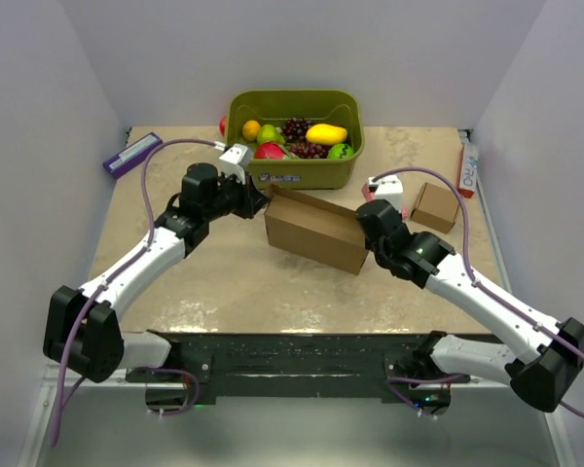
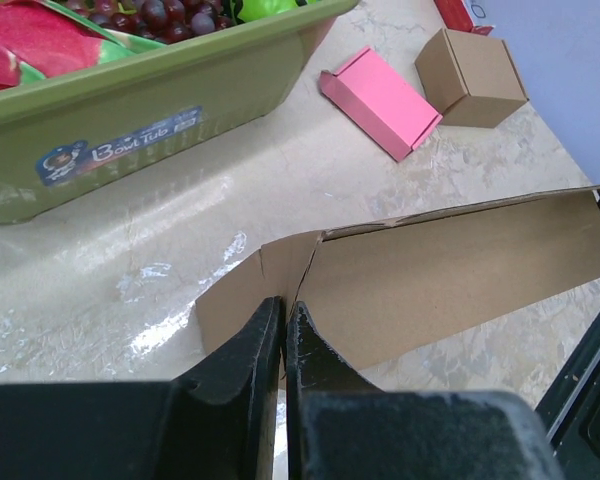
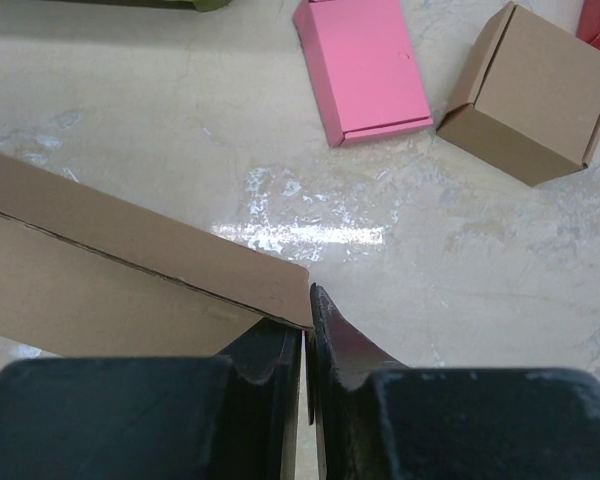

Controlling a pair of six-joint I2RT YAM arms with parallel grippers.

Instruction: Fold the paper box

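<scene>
Over the middle of the tabletop, held in the air, is the paper box, half formed, its length running ten o'clock to four o'clock and the green tub at its twelve. The left pincer is clamped on the wall beside the creased end flap. The right pincer is nipped on the opposite corner. I judge both ends should turn together along the creases, without tugging apart. Only the overhead view shows both arms. Only the wrist views show cardboard between the fingers, and the pink block beside the small box.
</scene>
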